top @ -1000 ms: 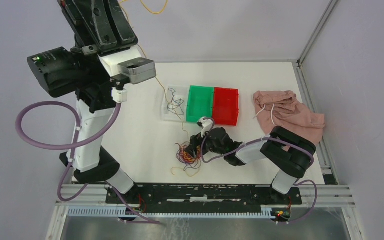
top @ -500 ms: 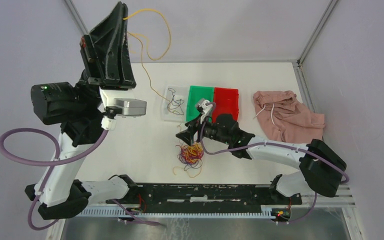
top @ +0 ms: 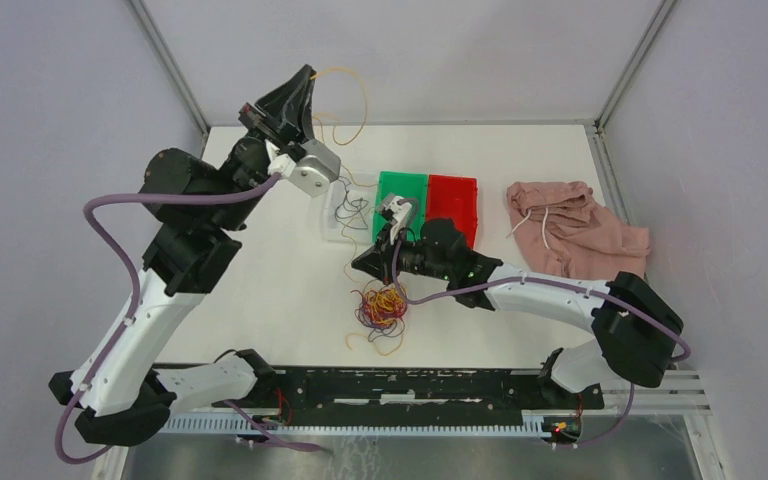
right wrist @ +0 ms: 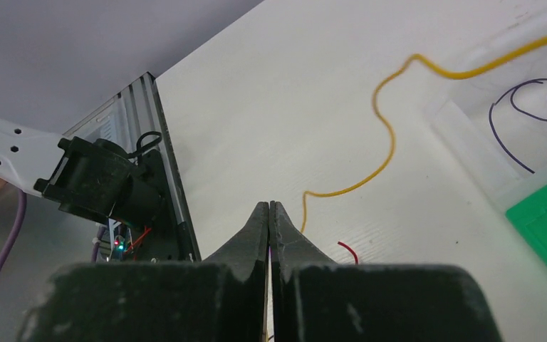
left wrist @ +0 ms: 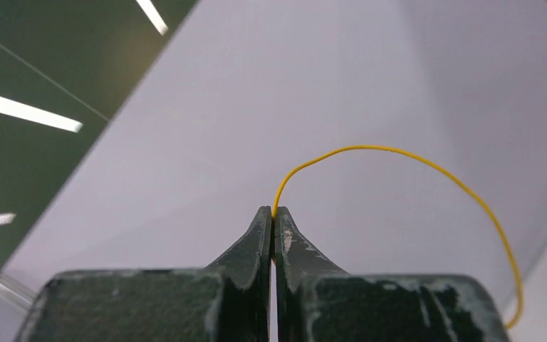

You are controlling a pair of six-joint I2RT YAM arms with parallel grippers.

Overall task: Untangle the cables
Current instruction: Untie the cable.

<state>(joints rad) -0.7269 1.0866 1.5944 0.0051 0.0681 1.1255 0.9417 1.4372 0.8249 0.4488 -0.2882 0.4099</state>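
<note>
Left arm is up high at the far left of the bench (top: 270, 285), and its pincer (left wrist: 273, 214) is pressed tight on the end of a yellow cable (left wrist: 399, 151). The strand springs out from between the tips and sweeps away in a wide arc to the right. From above, that left pincer (top: 305, 78) sits over the far edge of the bench, and the yellow strand loops in the air beside it and drops toward the clear bin (top: 332, 230).

Over to the right arm, reaching in low across the middle. Its pincer (top: 360, 268) points left, just on the far side of the clump of cables (top: 382, 305). That tangle is a knot of yellow-orange, dark red and purple strands lying on the bench near the middle, with a few loose ends trailing toward the near edge. The wrist view shows the right pincer (right wrist: 269, 208) with its tips closed flat against each other. I can't make out any strand caught between them.

Beyond those tips the yellow cable (right wrist: 392, 146) snakes across the white surface, and a short red end (right wrist: 347, 249) lies close by.

Dark purple cables (right wrist: 534, 121) lie loose inside the clear bin. The green bin (top: 400, 180) touches its right side, then comes the red bin (top: 452, 183). A pink cloth (top: 580, 238) is crumpled at the far right.
</note>
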